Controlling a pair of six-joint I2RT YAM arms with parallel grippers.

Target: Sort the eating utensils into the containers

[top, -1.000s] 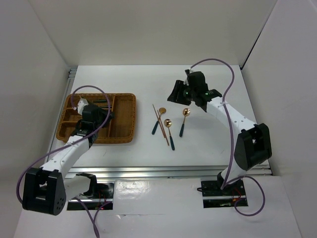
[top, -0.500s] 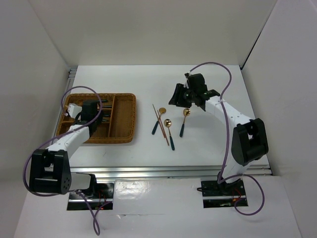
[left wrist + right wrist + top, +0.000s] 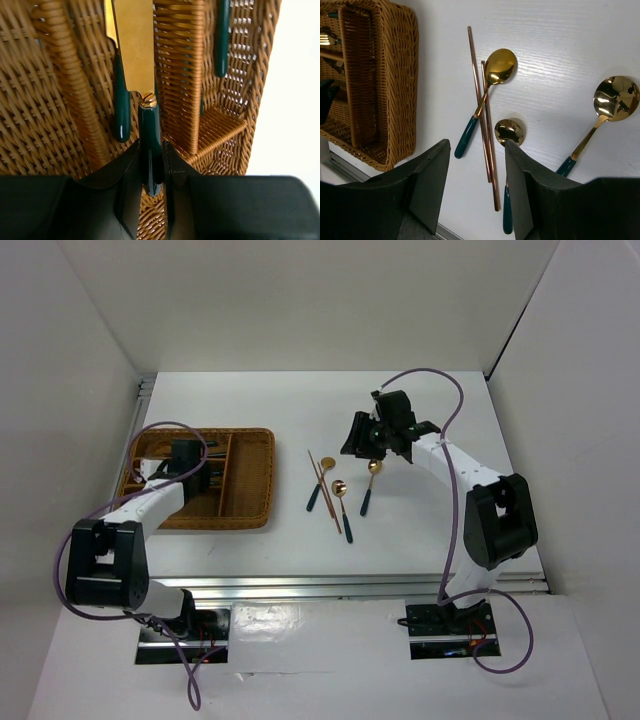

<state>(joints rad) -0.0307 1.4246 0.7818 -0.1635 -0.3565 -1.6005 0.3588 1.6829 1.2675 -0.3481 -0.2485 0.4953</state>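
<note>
Gold-bladed knife (image 3: 140, 75) with dark teal handle, clamped in left tool (image 3: 150, 165) over wicker tray (image 3: 75, 100), right tool (image 3: 477, 150) spread open

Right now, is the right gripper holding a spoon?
No, the right gripper stands open and empty, and the nearest spoon lies free on the table.

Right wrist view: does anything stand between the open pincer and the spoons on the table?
Nothing visible does. The right pincer hangs open over the chopsticks and three spoons, all on the bare table. One spoon crosses the chopsticks.
</note>
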